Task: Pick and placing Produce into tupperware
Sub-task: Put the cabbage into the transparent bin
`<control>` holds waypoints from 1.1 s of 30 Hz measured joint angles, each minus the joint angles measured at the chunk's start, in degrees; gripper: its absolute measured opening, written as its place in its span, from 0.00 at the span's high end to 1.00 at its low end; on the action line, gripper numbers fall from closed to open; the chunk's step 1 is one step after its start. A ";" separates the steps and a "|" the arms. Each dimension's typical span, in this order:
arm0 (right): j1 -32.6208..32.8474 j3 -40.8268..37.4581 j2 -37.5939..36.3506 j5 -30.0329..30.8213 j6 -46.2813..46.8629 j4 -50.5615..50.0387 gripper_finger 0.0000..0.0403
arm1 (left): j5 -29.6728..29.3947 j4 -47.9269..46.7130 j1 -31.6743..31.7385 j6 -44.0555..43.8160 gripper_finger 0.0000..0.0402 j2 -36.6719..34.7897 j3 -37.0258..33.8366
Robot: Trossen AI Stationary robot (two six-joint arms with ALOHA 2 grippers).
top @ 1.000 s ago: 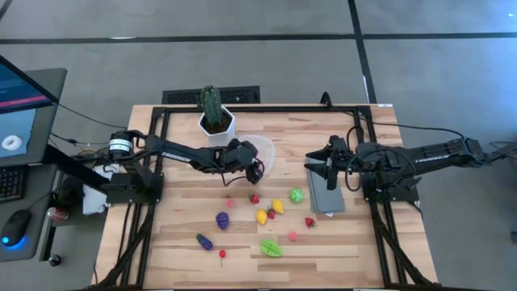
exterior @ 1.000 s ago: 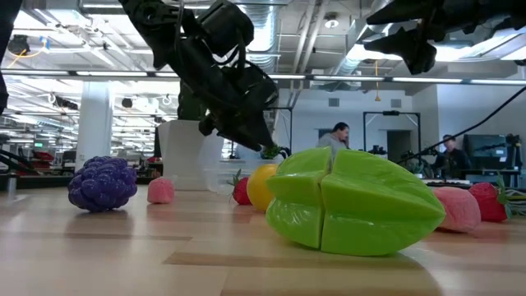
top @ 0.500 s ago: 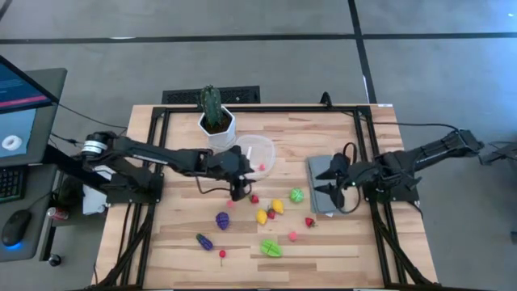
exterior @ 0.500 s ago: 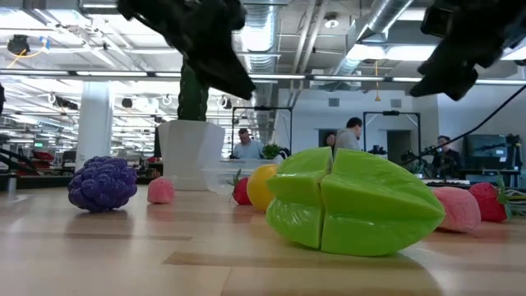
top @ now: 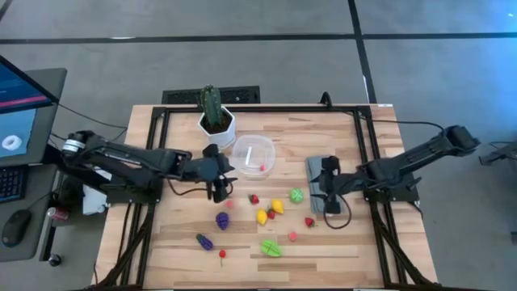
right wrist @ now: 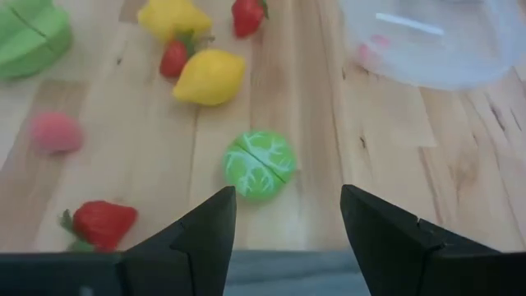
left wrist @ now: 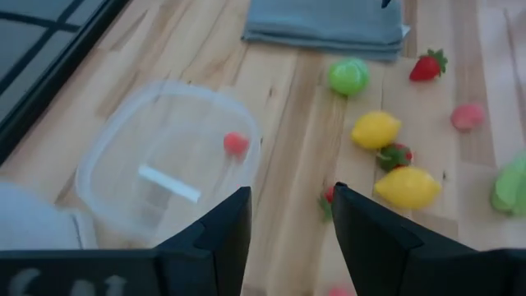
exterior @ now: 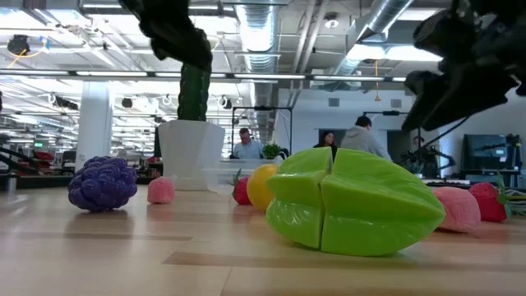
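A grey concrete floor (top: 283, 73) surrounds the wooden table (top: 355, 250); bright ceiling lights (exterior: 49, 76) line the workshop behind.

One camera looks straight down on the whole pale wooden surface (top: 339, 242). Another sits at surface level, close behind a green ridged toy fruit (exterior: 353, 210). Both wrist cameras look down closely and share the round clear plastic container (left wrist: 168, 160).
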 joint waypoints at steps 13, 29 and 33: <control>-5.68 7.92 12.14 -9.59 -9.84 0.93 0.28 | -12.24 -9.81 -12.33 -16.74 0.60 -0.98 -0.02; -7.37 14.10 22.64 -13.46 -16.82 -3.05 0.18 | -18.66 -14.51 -21.33 -29.53 0.60 -0.95 -0.02; -7.62 15.62 25.24 -13.51 -16.81 -3.05 0.18 | -20.45 -15.27 -22.90 -31.92 0.60 -0.95 -0.02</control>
